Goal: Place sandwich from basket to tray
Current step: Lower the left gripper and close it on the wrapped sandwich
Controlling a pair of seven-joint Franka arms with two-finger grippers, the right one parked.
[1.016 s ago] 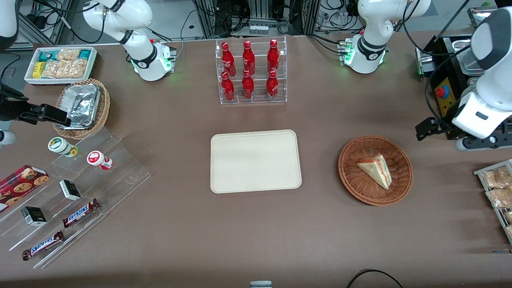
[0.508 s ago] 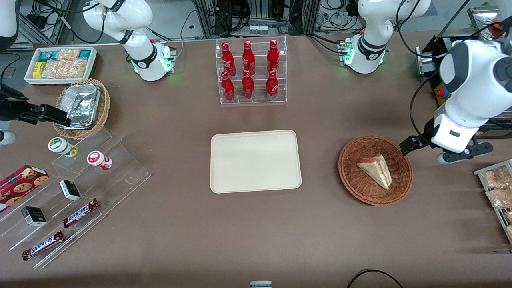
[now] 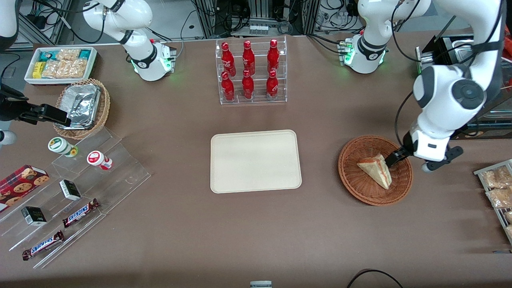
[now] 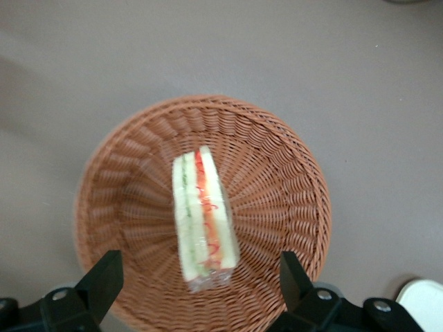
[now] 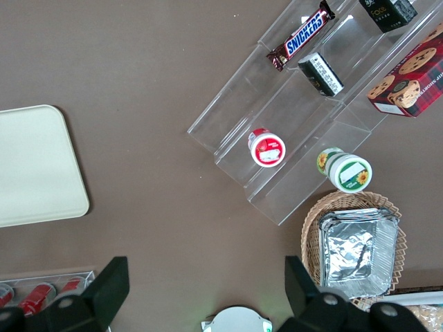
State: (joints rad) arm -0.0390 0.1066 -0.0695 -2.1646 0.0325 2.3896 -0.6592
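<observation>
The sandwich [image 3: 376, 170] is a pale triangular wedge with red and green filling, lying in the reddish-brown wicker basket [image 3: 362, 194] toward the working arm's end of the table. My left gripper [image 3: 394, 160] hangs over the basket's rim, just beside the sandwich. In the left wrist view the gripper [image 4: 199, 282] is open wide, with its black fingers [image 4: 104, 278] standing on either side of the wrapped sandwich [image 4: 203, 214] above the basket [image 4: 280, 176], touching nothing. The cream tray [image 3: 256, 161] lies flat mid-table with nothing on it, and its corner shows in the right wrist view [image 5: 34, 166].
A clear rack of red bottles [image 3: 250, 72] stands farther from the front camera than the tray. A stepped acrylic shelf [image 3: 80, 188] with snacks, a tan basket holding foil [image 3: 82, 106] and a white snack bin [image 3: 60, 64] lie toward the parked arm's end. Packets [image 3: 498, 192] sit beside the basket.
My left arm has swung in from the table's end toward the basket and come lower. Its gripper now hangs over the basket beside the sandwich, which has not moved.
</observation>
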